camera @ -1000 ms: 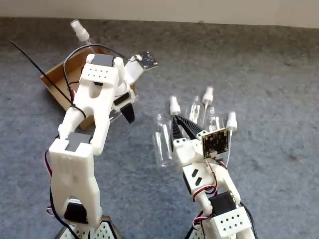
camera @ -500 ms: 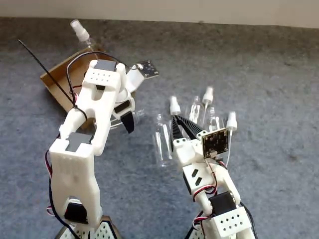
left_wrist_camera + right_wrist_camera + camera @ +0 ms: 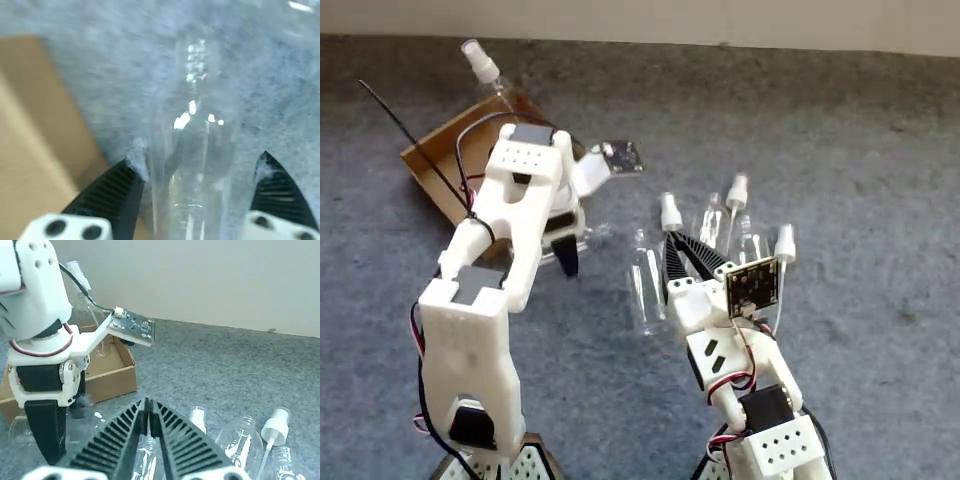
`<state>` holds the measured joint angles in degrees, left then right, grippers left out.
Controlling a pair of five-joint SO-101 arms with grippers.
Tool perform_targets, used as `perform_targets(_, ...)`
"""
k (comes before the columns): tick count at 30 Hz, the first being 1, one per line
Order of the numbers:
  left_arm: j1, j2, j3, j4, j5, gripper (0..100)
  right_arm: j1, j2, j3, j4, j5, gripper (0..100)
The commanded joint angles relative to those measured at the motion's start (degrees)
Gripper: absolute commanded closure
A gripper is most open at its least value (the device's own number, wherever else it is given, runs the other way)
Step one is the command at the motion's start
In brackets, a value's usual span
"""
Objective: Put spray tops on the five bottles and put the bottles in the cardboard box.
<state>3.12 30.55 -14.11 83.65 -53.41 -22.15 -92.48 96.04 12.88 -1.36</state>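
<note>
Straddling a clear bottle with the left fingers spread wide, one on either side of its body, nothing clamped yet as far as can be judged. Lying on the grey tabletop, neck pointing away from the fingertips. Just outside one finger, the cardboard box. Settle lower until both pads flank the widest part, centre on it, then close gently: probably slick, and likely to roll or squirt out sideways under a skewed squeeze. Cannot tell whether a spray top sits on that neck, so check before boxing. On the other arm, right fingers pressed together around nothing, with loose bottles and spray tops just beyond their tips.
</note>
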Motion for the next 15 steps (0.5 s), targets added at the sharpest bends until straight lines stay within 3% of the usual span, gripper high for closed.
perform_targets(1,0.8,-0.7,2.7,-4.1,-0.6,71,0.5,-0.2,7.2,0.1,0.5,99.3)
perform_targets(8,0.9,-0.7,4.1,-6.5,-0.4,73,0.5,-0.2,7.2,0.1,0.5,99.3)
perform_targets(15,0.9,-0.7,4.4,-6.4,-0.5,92,0.5,-0.2,7.2,0.1,0.5,99.3)
